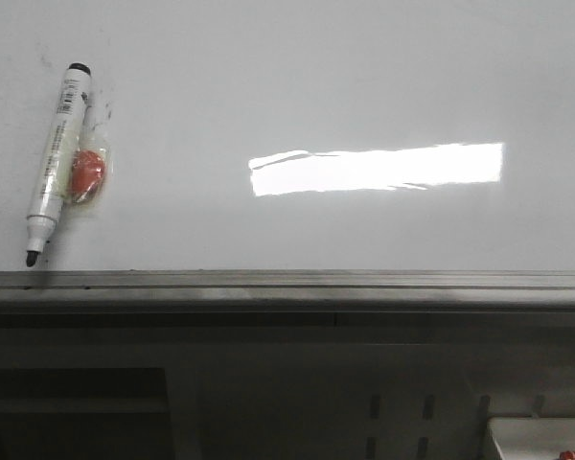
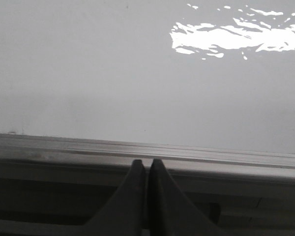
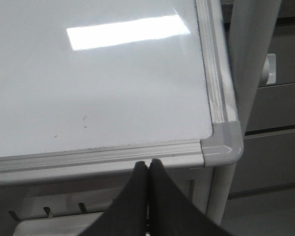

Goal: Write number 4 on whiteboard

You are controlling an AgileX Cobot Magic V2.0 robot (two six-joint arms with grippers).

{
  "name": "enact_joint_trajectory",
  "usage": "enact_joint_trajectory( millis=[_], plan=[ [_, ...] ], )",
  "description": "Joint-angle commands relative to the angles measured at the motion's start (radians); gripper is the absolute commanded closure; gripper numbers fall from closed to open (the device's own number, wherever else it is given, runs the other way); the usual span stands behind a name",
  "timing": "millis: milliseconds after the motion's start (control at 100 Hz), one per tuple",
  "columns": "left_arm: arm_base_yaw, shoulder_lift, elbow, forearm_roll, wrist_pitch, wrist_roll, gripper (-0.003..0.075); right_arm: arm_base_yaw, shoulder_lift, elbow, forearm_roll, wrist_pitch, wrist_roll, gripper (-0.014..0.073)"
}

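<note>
The whiteboard (image 1: 364,86) lies flat, glossy white, with a bright rectangular glare and a grey metal edge rail along its near side. No number 4 shows on it. A white marker (image 1: 56,153) with a black tip lies at its left, uncapped, tip towards the rail, beside a small red-orange object (image 1: 86,175). My left gripper (image 2: 146,163) is shut and empty, in front of the rail (image 2: 137,150). My right gripper (image 3: 148,163) is shut and empty, in front of the rail near the board's grey corner cap (image 3: 223,145). Neither gripper shows in the front view.
Faint dark smudges mark the board near the marker's cap (image 1: 96,101) and in the right wrist view (image 3: 83,120). A white post (image 3: 246,59) stands beside the board's right edge. A slotted frame (image 1: 393,412) sits below the rail.
</note>
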Motion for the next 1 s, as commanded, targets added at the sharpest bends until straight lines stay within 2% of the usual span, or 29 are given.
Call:
enact_joint_trajectory(
  millis=[0,590,710,930,990],
  plan=[
    [0.001,-0.025,0.034,-0.005,-0.045,-0.008,0.0741,-0.003,-0.016,0.025,-0.014,-0.016,-0.007,0.0658],
    [0.001,-0.025,0.034,-0.005,-0.047,-0.008,0.0741,0.005,-0.016,0.025,-0.014,-0.016,-0.007,0.0658],
    [0.001,-0.025,0.034,0.056,-0.054,0.002,0.0741,0.005,-0.016,0.025,-0.014,-0.016,-0.007,0.0658],
    [0.001,-0.025,0.034,0.055,-0.078,0.002,0.0741,0.005,-0.016,0.025,-0.014,-0.016,-0.007,0.0658],
    [0.001,-0.025,0.034,0.114,-0.101,0.025,0.0741,0.005,-0.016,0.025,-0.014,-0.016,-0.007,0.0658]
  ],
)
